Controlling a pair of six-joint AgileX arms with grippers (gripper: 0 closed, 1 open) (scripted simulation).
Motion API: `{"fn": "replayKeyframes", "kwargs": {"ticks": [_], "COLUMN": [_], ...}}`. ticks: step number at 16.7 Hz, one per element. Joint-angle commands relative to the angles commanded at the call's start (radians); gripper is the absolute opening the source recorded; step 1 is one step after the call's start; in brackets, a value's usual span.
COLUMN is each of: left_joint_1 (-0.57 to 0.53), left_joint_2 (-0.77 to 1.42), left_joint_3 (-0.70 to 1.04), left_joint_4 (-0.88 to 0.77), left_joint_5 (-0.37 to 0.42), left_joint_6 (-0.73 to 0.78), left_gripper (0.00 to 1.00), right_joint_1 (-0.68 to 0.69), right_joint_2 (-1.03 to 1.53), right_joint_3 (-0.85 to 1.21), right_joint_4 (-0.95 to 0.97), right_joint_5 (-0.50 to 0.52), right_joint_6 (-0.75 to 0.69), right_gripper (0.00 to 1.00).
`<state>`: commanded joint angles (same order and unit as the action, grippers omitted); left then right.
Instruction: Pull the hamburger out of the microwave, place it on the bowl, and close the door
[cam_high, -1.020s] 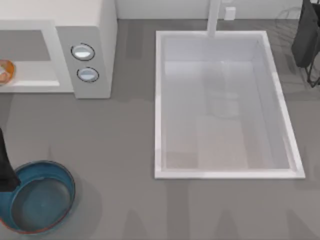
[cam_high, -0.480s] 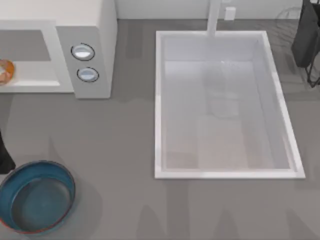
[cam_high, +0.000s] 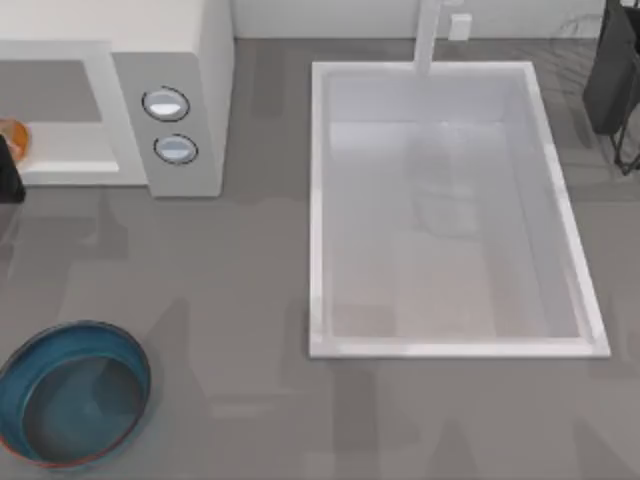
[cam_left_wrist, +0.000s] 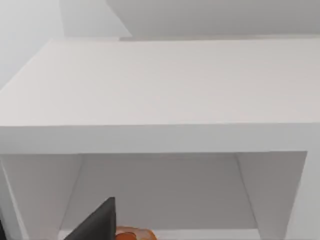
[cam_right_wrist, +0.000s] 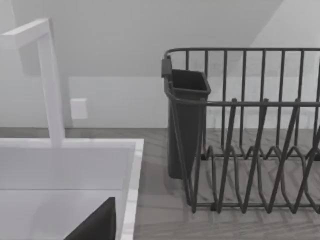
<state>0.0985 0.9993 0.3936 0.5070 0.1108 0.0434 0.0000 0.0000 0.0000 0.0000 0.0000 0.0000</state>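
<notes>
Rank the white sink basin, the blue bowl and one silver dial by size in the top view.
Largest to smallest:
1. Large white rectangular sink basin
2. Round dark blue-teal bowl with reddish rim
3. Round silver dial on the microwave panel; its twin dial looks alike.

Hamburger (cam_high: 10, 132) cut by top view's left edge, partly behind left gripper (cam_high: 8, 170); finger spacing not discernible.

Bright, even, flat rendered light with no glare; soft blotchy shadows lie across the grey table (cam_high: 240, 300), and the microwave (cam_left_wrist: 160, 90) cavity is only slightly shaded, all views sharp
</notes>
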Motion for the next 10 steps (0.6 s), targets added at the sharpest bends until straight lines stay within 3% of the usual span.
{"fn": "replayKeyframes", "kwargs": {"ticks": [10], "left_joint_1": [0.098], "left_joint_2": [1.101], "left_joint_3": [0.391], "left_joint_4": [0.503], "left_joint_5": [0.110], "left_joint_6": [0.043], "left_gripper": [1.00], "right_joint_1": [0.000], "right_joint_2": [0.000], "right_joint_3": [0.000], "right_joint_4": [0.000], "right_joint_5": [0.000], "right_joint_6": [0.000], "right_gripper": [1.00]}}
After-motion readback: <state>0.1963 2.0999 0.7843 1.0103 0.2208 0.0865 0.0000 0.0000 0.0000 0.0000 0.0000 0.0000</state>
